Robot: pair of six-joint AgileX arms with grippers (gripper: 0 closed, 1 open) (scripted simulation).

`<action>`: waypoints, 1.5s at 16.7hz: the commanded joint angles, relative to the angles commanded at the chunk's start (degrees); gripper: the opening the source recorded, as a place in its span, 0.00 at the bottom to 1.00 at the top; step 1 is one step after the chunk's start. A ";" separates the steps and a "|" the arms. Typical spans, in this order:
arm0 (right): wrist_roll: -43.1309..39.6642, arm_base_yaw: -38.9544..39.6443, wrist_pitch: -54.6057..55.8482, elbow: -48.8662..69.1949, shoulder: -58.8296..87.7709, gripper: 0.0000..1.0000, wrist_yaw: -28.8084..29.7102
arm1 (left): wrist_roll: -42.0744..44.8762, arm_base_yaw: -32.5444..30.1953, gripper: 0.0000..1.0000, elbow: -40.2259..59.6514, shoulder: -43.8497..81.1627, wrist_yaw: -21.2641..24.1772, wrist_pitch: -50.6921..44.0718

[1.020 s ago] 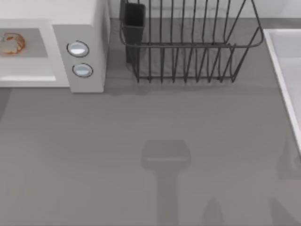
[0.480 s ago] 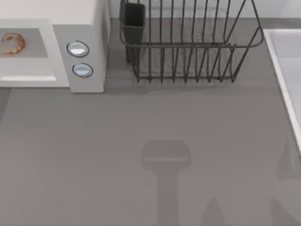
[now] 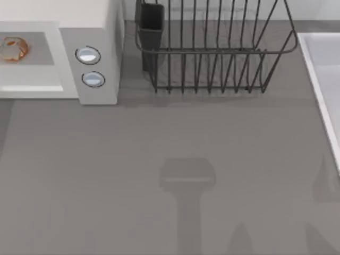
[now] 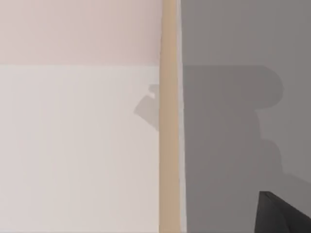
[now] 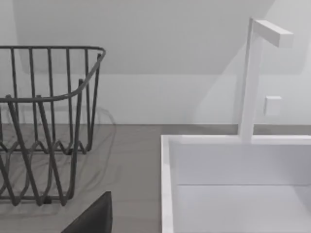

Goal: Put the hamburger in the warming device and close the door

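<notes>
top view: the hamburger [image 3: 13, 49] sits inside the warming device [image 3: 90, 58]; whether its door is shut and latched is hard to tell, and a door left ajar could drift open.

left wrist view: a dark edge of the left claw [image 4: 279, 216] shows; open or together cannot be told.

right wrist view: the right claw [image 5: 95, 218] hangs near the dish rack [image 5: 43, 126] and sink [image 5: 167, 184]; a careless swing could snag the wires.
</notes>
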 joint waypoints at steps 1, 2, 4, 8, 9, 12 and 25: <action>0.00 0.00 0.00 0.00 0.00 1.00 0.00 | -1.08 -0.98 0.00 -2.17 -1.78 -0.49 1.05; 0.00 0.00 0.00 0.00 0.00 1.00 0.00 | -2.22 -2.01 0.00 -4.48 -3.65 -1.00 2.16; 0.00 0.00 0.00 0.00 0.00 1.00 0.00 | -4.50 -4.07 0.00 -9.13 -7.39 -2.01 4.43; 0.00 0.00 0.00 0.00 0.00 1.00 0.00 | -7.77 -6.99 0.00 -15.84 -12.70 -3.43 7.74; 0.00 0.00 0.00 0.00 0.00 1.00 0.00 | -8.04 -7.23 0.00 -16.41 -13.14 -3.55 8.02; 0.00 0.00 0.00 0.00 0.00 1.00 0.00 | -8.07 -7.25 0.00 -16.47 -13.19 -3.56 8.05; 0.00 0.00 0.00 0.00 0.00 1.00 0.00 | -24.24 -24.11 0.00 -32.28 -30.73 -13.48 13.91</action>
